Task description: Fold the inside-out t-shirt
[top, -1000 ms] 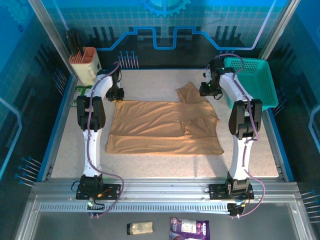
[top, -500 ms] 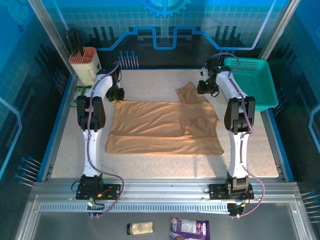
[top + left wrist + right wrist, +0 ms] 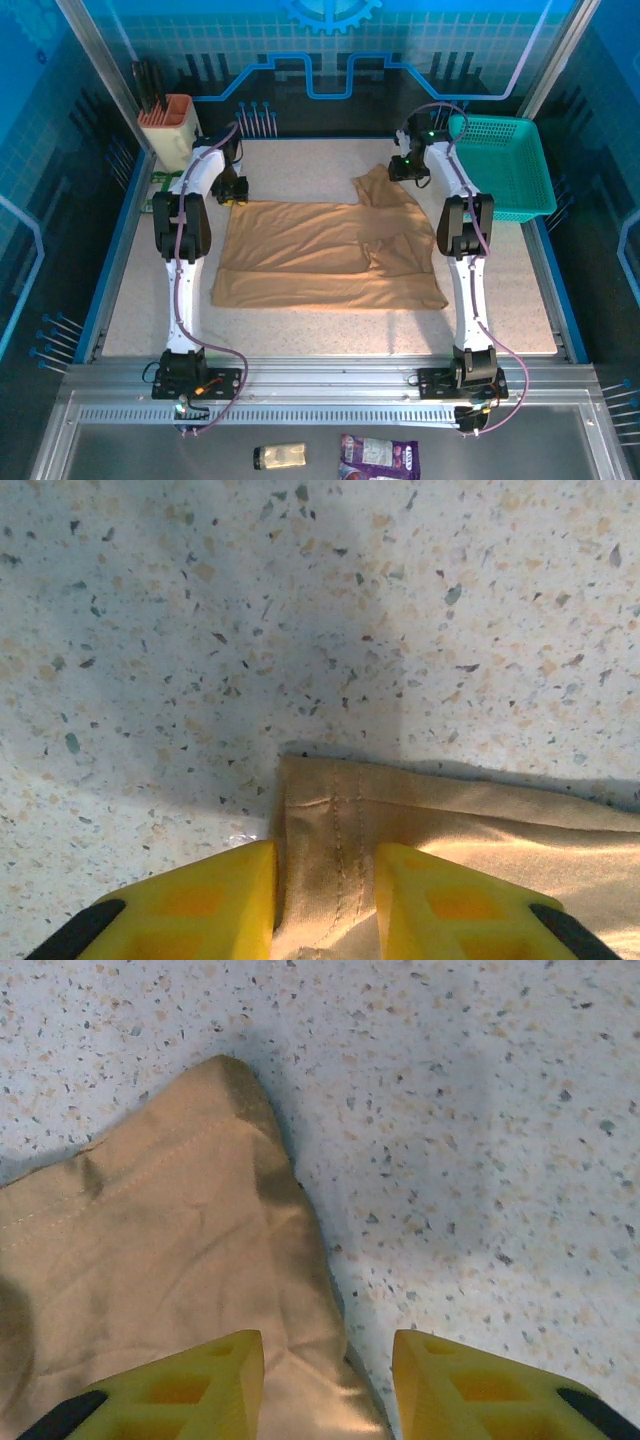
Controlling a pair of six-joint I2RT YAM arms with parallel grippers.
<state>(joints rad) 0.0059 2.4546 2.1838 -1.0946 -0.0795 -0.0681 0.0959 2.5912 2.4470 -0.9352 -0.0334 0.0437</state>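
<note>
2 released end effectors: the left end effector (image 3: pixel 325 905) straddles the far-left corner of the inside-out t-shirt (image 3: pixel 310 255), and the right end effector (image 3: pixel 328 1380) straddles its far-right tip. The t-shirt lies spread across the middle of the surface (image 3: pixel 300 165), right side doubled over; most folding looks undone.

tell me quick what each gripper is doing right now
left gripper: open, straddling a hemmed corner of the t-shirt, not clamped on it.
right gripper: open, straddling the edge of the t-shirt's sleeve, holding nothing.
</note>
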